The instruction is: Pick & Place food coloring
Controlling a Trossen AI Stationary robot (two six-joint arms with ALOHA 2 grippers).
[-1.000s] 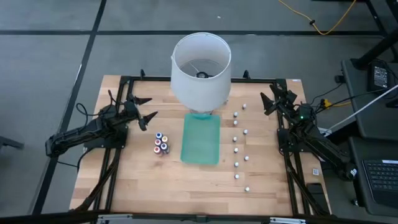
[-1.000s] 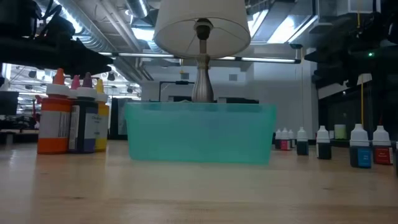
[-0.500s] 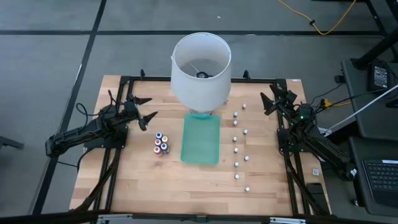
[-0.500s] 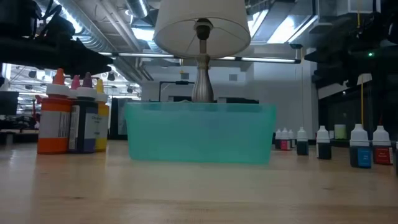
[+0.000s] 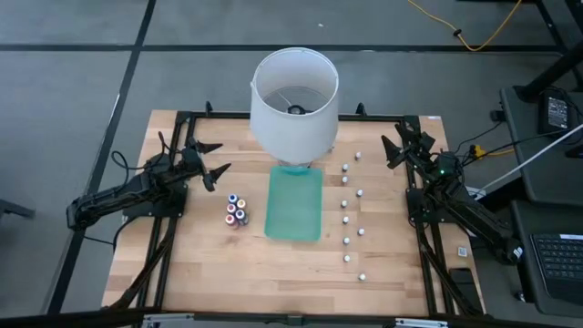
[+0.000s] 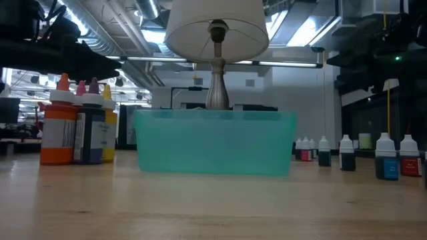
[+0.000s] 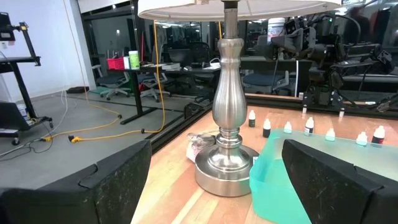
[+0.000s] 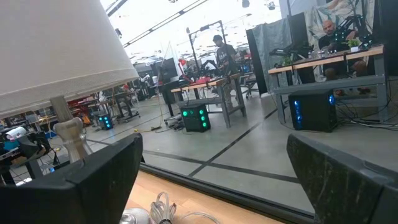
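The food coloring (image 5: 236,210) is a loose scatter of tiny upright bottles with white caps, standing on their bases on the wooden table just right of a teal bin (image 5: 294,203). In the low view the same food coloring (image 6: 77,123) stands at the right. My left gripper (image 5: 217,173) hovers open above the table's far left, short of the bottles, with nothing between its fingers (image 7: 112,180). My right gripper (image 5: 396,150) waits open at the far right, also with nothing in it.
A lamp with a white shade (image 5: 294,105) and a metal base (image 7: 227,168) stands at the far middle, behind the bin. Several larger bottles with coloured caps stand clustered left of the bin. Bare wood lies along the near edge (image 5: 273,273).
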